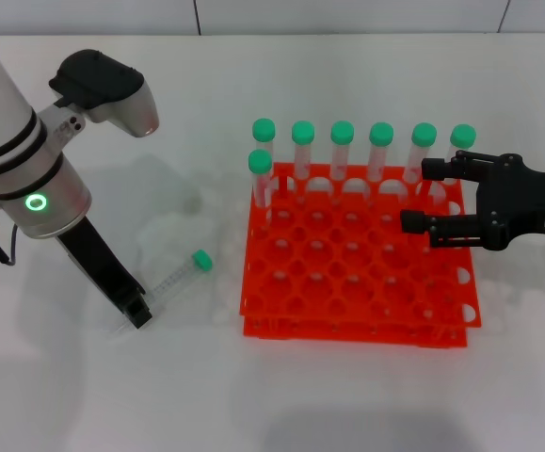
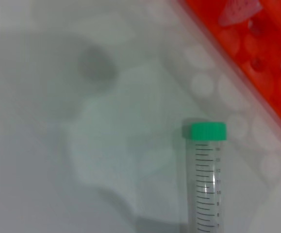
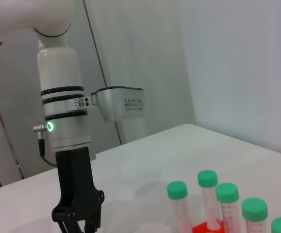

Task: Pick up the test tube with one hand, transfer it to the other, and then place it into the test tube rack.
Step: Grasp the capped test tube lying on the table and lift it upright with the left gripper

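Head view: test tube (image 1: 180, 276) lying flat on the white tabletop (image 1: 347, 395), green cap pointing toward the test tube rack (image 1: 357, 254), a short way off the rack's left edge. Left gripper (image 1: 136, 312) lowered to the tabletop at the tube's uncapped end; whether its fingers are spread or pressed on the tube cannot be told here. Right gripper (image 1: 415, 195) hovering over the rack's right side, fingers set wide apart, nothing between them. Seven green-capped tubes (image 1: 342, 149) standing upright in the rack's far holes, six in the back row and one just in front at the left.

Left wrist view: test tube (image 2: 206, 179) on the tabletop with its graduation marks showing, cap nearest the rack's orange corner (image 2: 256, 53). No fingers visible.

Right wrist view: left gripper (image 3: 77, 219) seen across the tabletop, pointing down beneath the green light ring (image 3: 49, 127); finger spacing cannot be told. Capped tubes (image 3: 208, 194) upright in the foreground.
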You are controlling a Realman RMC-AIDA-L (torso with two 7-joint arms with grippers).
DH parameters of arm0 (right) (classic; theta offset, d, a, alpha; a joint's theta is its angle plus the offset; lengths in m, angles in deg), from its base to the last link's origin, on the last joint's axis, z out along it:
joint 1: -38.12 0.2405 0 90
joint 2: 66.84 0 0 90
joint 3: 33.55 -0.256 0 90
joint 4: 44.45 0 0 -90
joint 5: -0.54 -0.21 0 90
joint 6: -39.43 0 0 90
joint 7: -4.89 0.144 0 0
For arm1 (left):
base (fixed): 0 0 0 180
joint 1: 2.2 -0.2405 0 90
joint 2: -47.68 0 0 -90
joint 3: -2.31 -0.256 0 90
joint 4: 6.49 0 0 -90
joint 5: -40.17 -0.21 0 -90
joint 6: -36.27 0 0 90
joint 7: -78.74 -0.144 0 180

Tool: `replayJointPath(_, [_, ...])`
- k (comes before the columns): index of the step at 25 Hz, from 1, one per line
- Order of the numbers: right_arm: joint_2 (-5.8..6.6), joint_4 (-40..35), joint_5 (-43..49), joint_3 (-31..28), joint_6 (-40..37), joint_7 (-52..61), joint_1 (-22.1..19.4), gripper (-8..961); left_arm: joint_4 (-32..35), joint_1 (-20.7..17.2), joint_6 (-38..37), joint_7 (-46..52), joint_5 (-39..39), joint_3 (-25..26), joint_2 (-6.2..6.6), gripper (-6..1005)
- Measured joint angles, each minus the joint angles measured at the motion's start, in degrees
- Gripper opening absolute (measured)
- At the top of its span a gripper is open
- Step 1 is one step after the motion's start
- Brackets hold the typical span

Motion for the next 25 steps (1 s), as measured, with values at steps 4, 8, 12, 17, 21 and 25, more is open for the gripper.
replayJointPath(4, [0.0,-0.02,-0.06,0.0,0.0,0.0,0.0,782,-0.26,0.01,0.01,0.11,-0.11,-0.11,0.0,225])
replayJointPath(8, [0.0,-0.04,-0.4,0.0,0.0,0.0,0.0,780,-0.13,-0.01,-0.01,0.13,-0.2,-0.05,-0.07,209])
replayJointPath(12, [0.0,-0.01,-0.45,0.0,0.0,0.0,0.0,778,0.26,-0.01,0.06,0.0,-0.14,0.26,-0.08,192])
replayJointPath(17, [0.04,0.01,-0.55,0.0,0.0,0.0,-0.01,776,2.42,-0.43,0.85,-0.1,0.51,1.62,0.19,192])
replayJointPath(21, [0.06,0.0,-0.58,-0.62,-0.04,0.0,-0.14,774,4.4,-0.9,0.96,-1.42,0.81,6.56,0.49,192])
replayJointPath(25, [0.08,0.01,-0.58,-0.93,-0.09,0.0,-0.17,772,9.04,-3.15,1.83,-3.64,1.93,12.63,0.41,191])
